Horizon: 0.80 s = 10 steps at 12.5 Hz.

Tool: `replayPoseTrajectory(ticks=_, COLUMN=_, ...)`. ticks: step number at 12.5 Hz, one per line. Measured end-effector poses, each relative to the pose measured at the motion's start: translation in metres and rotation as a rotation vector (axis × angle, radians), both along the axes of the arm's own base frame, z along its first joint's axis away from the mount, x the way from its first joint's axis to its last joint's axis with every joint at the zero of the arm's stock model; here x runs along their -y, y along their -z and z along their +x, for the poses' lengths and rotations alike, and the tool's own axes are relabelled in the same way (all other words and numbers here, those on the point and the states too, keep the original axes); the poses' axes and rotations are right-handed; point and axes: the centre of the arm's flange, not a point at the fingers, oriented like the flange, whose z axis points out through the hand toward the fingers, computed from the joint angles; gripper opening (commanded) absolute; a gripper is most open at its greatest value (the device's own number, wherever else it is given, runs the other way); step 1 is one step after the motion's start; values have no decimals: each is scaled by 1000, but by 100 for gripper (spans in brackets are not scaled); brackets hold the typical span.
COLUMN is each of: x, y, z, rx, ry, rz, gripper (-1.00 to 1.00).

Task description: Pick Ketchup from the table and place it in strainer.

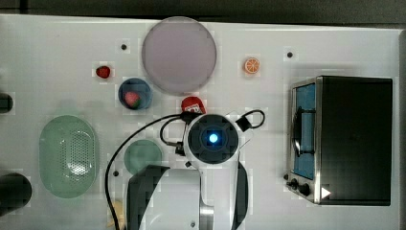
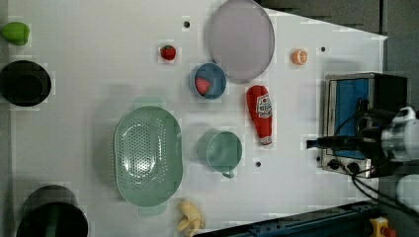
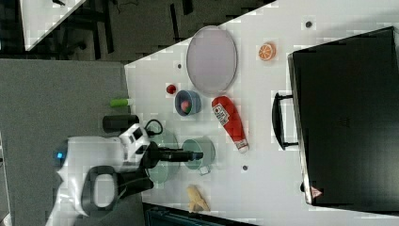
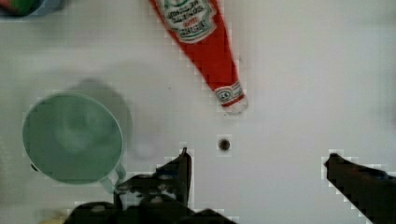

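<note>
The ketchup (image 2: 260, 114) lies flat on the desk (image 2: 89, 74), its white cap toward the left view's bottom and its wide red base just beside the grey plate (image 2: 241, 38). The blue bowl (image 2: 210, 80) with a red-and-green fruit in it sits near the bottle on the left view's left, and the green cup (image 2: 221, 150) stands near the cap end, apart from it. Further toward the left view's left is the strainer (image 2: 147, 155), well apart from the bottle and with nothing in it.

My tool (image 4: 258, 161) is spread as wide as it goes and holds nothing. In the wrist view its two dark fingers (image 4: 180, 170) frame bare desk and a small dark dot (image 4: 224, 144), with the cap just past the dot and the cup off to one side. In the top view my arm (image 1: 213, 139) covers most of the bottle, leaving the red base showing.

A strawberry (image 2: 168, 52), an orange slice (image 2: 299, 57) and a toaster oven (image 2: 363, 118) stand on the desk too.
</note>
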Motion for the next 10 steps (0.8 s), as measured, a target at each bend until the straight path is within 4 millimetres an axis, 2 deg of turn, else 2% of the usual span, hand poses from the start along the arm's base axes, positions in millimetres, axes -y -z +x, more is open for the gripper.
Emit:
replayPoseTrajectory(ticks=2, x=-3, y=27, z=-1, rx=33, ry=-115, rz=17, gripper=100)
replayPoseTrajectory(ticks=4, x=-4, y=50, z=9, rx=75, ry=-200, rz=32, gripper=100)
replayPoseTrajectory(ticks=10, x=-4, y=131, z=24, rx=54, ry=-265, rz=67, gripper=100)
